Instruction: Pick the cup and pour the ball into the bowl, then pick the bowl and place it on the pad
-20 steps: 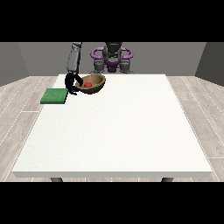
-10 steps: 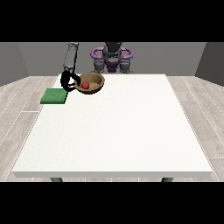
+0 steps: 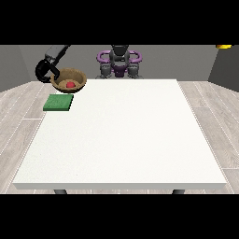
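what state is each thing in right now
brown wooden bowl: lifted off the table, held above the pad's far edge
small red ball: lying inside the bowl
flat green square pad: flat on the white table, nothing on it
black robot hand at the view's left: curled round the bowl's rim

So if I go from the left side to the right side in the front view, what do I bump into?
Black hand → square green pad → brown round bowl holding a small red ball → the robot's grey and purple body.
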Controlling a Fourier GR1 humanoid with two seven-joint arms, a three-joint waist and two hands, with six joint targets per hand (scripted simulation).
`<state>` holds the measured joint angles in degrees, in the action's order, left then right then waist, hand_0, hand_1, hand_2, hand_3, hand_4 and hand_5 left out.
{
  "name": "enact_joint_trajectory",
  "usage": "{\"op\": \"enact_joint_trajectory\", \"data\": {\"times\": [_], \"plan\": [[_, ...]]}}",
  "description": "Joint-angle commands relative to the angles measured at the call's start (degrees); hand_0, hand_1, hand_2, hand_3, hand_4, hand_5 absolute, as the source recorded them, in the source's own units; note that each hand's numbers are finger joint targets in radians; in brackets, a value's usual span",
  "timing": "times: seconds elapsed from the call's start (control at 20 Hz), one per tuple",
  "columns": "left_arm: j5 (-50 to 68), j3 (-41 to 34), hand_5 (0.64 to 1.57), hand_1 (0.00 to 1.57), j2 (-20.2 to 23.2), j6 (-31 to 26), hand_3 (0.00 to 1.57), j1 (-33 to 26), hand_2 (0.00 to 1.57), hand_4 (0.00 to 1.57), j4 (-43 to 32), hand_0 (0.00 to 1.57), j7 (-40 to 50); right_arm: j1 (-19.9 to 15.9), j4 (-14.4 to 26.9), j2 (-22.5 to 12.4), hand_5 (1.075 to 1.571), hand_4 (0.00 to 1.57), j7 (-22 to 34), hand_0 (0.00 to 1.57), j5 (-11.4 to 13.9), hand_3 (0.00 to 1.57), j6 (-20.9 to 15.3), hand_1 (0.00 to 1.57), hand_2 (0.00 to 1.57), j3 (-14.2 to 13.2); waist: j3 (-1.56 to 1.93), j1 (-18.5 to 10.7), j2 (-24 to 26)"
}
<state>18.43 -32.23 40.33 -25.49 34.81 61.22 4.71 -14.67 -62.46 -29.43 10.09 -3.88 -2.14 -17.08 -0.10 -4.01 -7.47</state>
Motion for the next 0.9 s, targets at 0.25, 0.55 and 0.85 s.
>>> {"op": "enact_joint_trajectory", "data": {"times": [0.25,0.55,0.85], "plan": [[-0.3,0.9,1.542,0.00,-0.7,0.8,0.00,-3.7,0.00,1.20,0.0,0.00,-3.4,-7.3,6.3,-6.3,1.566,1.07,3.8,1.57,-2.1,0.67,3.4,1.57,1.57,-4.4,0.11,1.0,0.6],[2.0,-1.7,1.555,0.00,4.7,-1.5,0.00,-2.1,0.00,1.21,-3.6,0.00,-4.5,-8.5,11.9,-7.8,1.568,1.12,-2.5,1.57,-2.2,0.38,6.0,1.57,1.57,-5.7,0.13,1.7,-4.1],[3.3,-1.7,1.553,0.00,6.8,-3.5,0.00,-1.1,0.00,1.21,-3.6,0.00,-5.1,-12.3,17.4,-5.0,1.569,1.06,-4.2,1.57,-4.0,0.44,3.9,1.57,1.57,-7.5,0.13,0.3,-6.6]]}}
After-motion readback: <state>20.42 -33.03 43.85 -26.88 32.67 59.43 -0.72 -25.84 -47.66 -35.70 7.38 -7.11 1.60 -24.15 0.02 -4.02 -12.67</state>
